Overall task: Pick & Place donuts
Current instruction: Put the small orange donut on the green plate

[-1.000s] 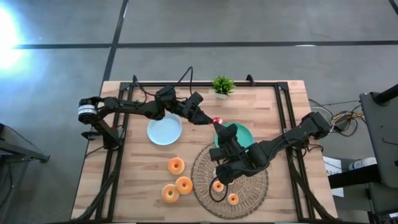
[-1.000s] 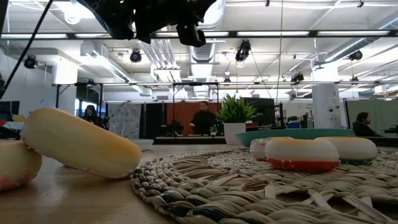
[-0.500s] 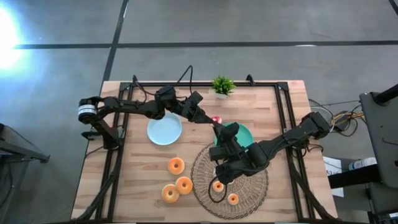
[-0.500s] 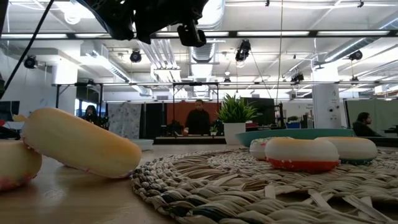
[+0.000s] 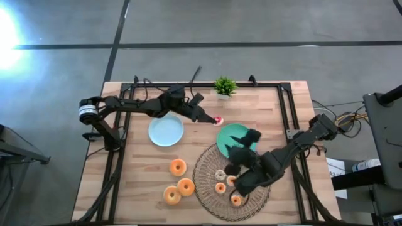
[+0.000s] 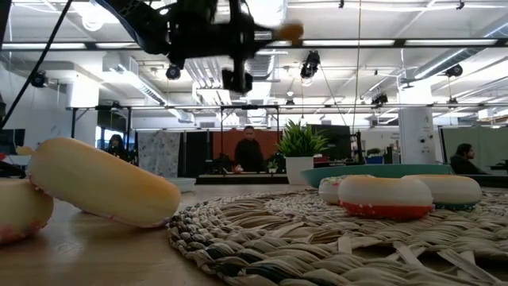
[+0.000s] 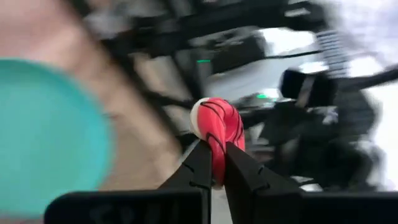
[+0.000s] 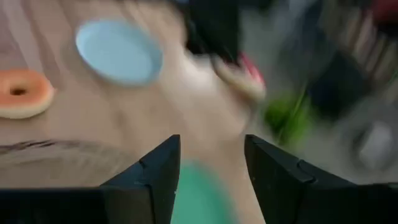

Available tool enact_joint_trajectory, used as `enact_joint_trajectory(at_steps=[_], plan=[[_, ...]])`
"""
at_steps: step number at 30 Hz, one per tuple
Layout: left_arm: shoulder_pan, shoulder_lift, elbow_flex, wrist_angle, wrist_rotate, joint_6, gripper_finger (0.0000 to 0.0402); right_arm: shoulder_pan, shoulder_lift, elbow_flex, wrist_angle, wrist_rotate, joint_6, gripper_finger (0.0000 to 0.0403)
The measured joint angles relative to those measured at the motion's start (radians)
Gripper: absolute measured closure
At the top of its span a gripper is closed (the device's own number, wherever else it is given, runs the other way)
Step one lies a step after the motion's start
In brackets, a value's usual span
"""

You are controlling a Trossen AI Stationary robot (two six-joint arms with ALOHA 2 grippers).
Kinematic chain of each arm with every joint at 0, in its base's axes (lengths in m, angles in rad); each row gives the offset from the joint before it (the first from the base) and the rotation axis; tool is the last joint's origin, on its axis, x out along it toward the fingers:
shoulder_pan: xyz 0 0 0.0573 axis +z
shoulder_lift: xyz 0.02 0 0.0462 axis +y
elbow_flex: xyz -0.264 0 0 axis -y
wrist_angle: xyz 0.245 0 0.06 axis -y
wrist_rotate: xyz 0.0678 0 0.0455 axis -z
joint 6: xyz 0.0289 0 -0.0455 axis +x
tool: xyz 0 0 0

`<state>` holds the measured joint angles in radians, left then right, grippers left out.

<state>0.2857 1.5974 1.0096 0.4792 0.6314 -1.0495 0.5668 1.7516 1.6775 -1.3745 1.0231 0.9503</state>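
Above the worktop between the blue plate (image 5: pixel 166 132) and green plate (image 5: pixel 235 138), your outstretched left end effector (image 5: pixel 210 119) pinches a pink-iced donut (image 5: pixel 218 120); right end effector (image 8: pixel 208 163) hangs spread over the green plate.

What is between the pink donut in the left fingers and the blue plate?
Nothing visible. The left gripper is shut on the pink-iced donut above bare table between the two plates. The blue plate lies close by, its top empty, though the left arm itself reaches over its far edge.
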Motion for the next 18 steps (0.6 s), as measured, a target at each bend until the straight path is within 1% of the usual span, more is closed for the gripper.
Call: enact_joint_trajectory(at_steps=[1, 2, 3, 4, 9, 13, 15, 18], plan=[[-0.006, 0.002, 0.000, -0.061, -0.029, 0.052, 0.0398, -0.003, -0.005, -0.001, -0.070, -0.057, 0.151, 0.0232], [-0.013, 0.012, 0.000, -0.107, -0.056, 0.098, 0.0398, -0.004, -0.007, -0.003, -0.133, -0.088, 0.289, 0.0232], [-0.020, 0.023, 0.000, -0.139, -0.077, 0.130, 0.0398, -0.004, -0.008, -0.003, -0.188, -0.101, 0.406, 0.0232], [-0.026, 0.037, 0.000, -0.162, -0.088, 0.152, 0.0398, 0.000, -0.008, -0.007, -0.204, -0.104, 0.492, 0.0232], [-0.050, 0.151, 0.013, -0.148, -0.117, 0.198, 0.0398, 0.000, -0.039, -0.016, -0.194, -0.130, 0.582, 0.0232], [-0.076, 0.261, 0.066, -0.157, -0.130, 0.259, 0.0397, -0.016, -0.068, -0.020, -0.197, -0.131, 0.649, 0.0234], [-0.088, 0.302, 0.102, -0.158, -0.150, 0.278, 0.0386, -0.017, -0.089, -0.020, -0.197, -0.131, 0.670, 0.0234], [-0.103, 0.349, 0.168, -0.180, -0.195, 0.323, 0.0359, -0.019, -0.112, -0.020, -0.197, -0.133, 0.668, 0.0234]])
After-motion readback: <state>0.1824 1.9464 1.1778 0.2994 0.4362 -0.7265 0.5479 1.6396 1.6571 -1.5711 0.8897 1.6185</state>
